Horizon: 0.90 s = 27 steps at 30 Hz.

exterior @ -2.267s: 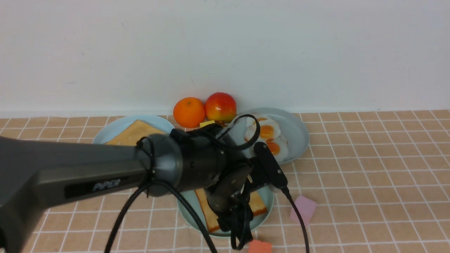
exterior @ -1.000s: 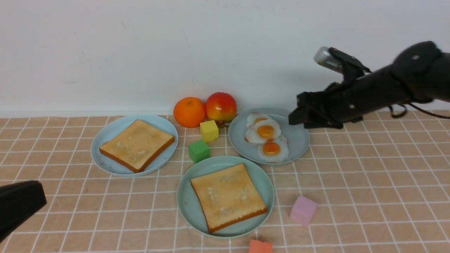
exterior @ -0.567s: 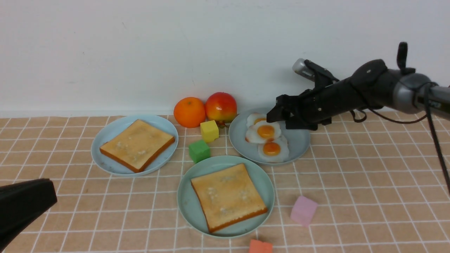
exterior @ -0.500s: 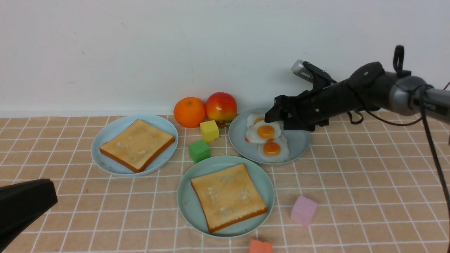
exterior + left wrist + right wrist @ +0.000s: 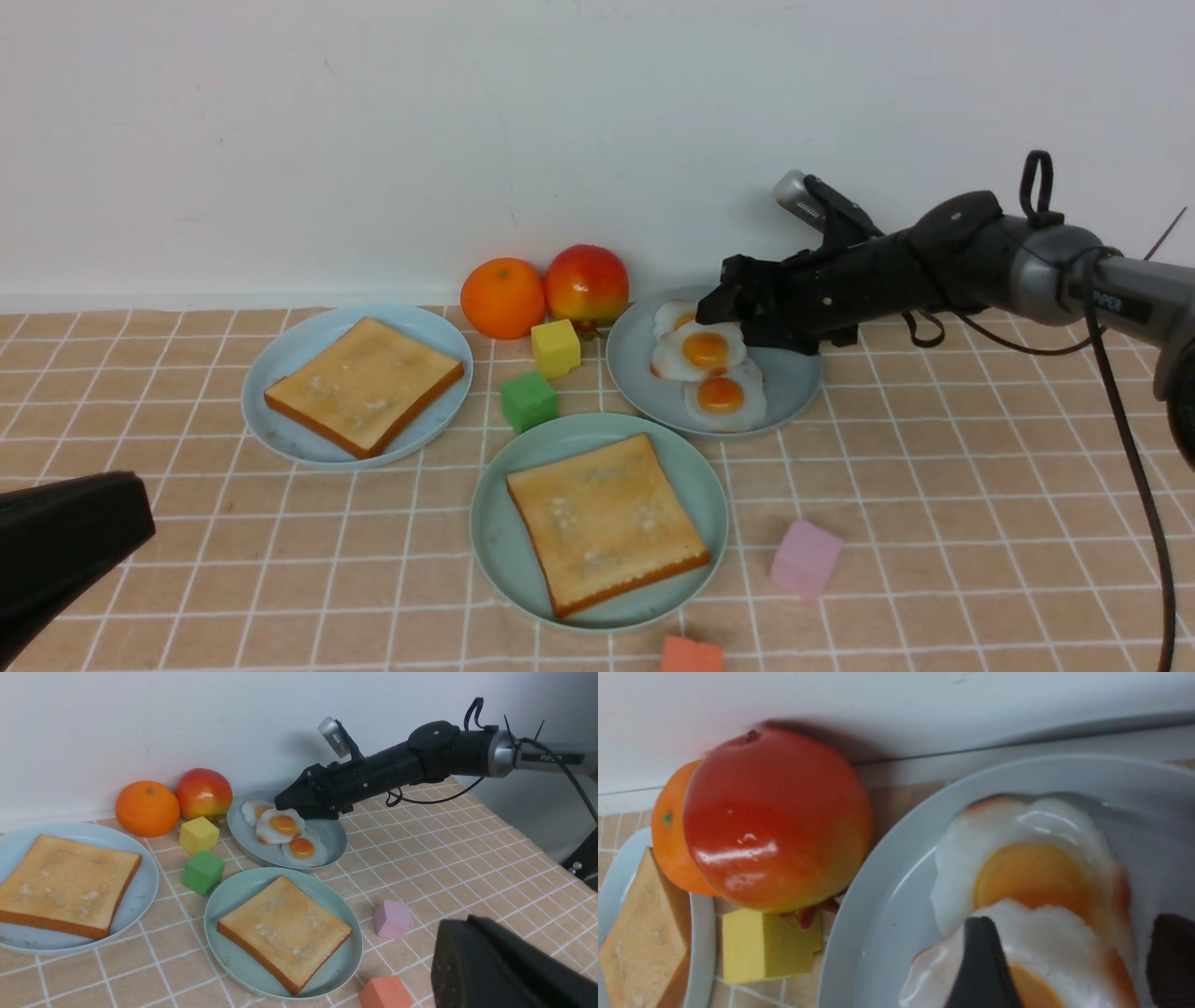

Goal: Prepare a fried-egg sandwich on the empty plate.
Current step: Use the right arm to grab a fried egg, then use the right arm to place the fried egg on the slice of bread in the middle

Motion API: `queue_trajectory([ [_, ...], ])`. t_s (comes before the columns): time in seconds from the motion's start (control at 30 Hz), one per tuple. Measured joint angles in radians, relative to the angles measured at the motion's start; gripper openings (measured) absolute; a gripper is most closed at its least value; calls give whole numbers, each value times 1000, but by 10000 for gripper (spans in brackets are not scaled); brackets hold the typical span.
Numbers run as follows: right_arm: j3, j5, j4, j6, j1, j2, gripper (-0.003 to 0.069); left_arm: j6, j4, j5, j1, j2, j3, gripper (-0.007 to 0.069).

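Note:
The mint-green plate (image 5: 490, 546) sits front centre with one toast slice (image 5: 605, 523) on it; both also show in the left wrist view (image 5: 233, 886) (image 5: 282, 931). A second toast slice (image 5: 364, 385) lies on the pale blue plate (image 5: 280, 350) at the left. Three fried eggs lie on the grey-blue plate (image 5: 794, 373). My right gripper (image 5: 717, 306) is open, low over the middle egg (image 5: 698, 350). In the right wrist view its jaws (image 5: 1076, 961) stand on either side of that egg (image 5: 1045, 938). Only a black part of my left gripper (image 5: 65, 541) shows at the front left.
An orange (image 5: 502, 297) and an apple (image 5: 585, 283) stand against the back wall. A yellow cube (image 5: 555, 347) and a green cube (image 5: 528, 401) sit between the plates. A pink cube (image 5: 805, 558) and an orange-red cube (image 5: 691, 655) lie right of the mint-green plate.
My left arm has pulled back from above the mint-green plate to the front left. My right gripper has come in from the right and moved down onto the egg plate.

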Motion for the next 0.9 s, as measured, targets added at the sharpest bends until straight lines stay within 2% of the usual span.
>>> queue_trajectory([
  [0.2,0,-3,18,-14,0,8,318,0,-1,0,0,0,1,-13],
  [0.23,0,-3,19,-17,0,9,255,0,-1,0,0,0,1,-13],
  [0.37,0,12,57,-17,0,9,125,0,-1,0,0,0,1,-13],
  [0.6,4,39,86,-17,0,-27,83,0,1,44,0,0,1,-13],
  [0.7,8,61,60,-17,0,-59,76,0,2,83,0,0,1,-11],
  [0.9,52,216,-42,-17,-12,-229,76,0,2,150,0,0,1,-10],
])
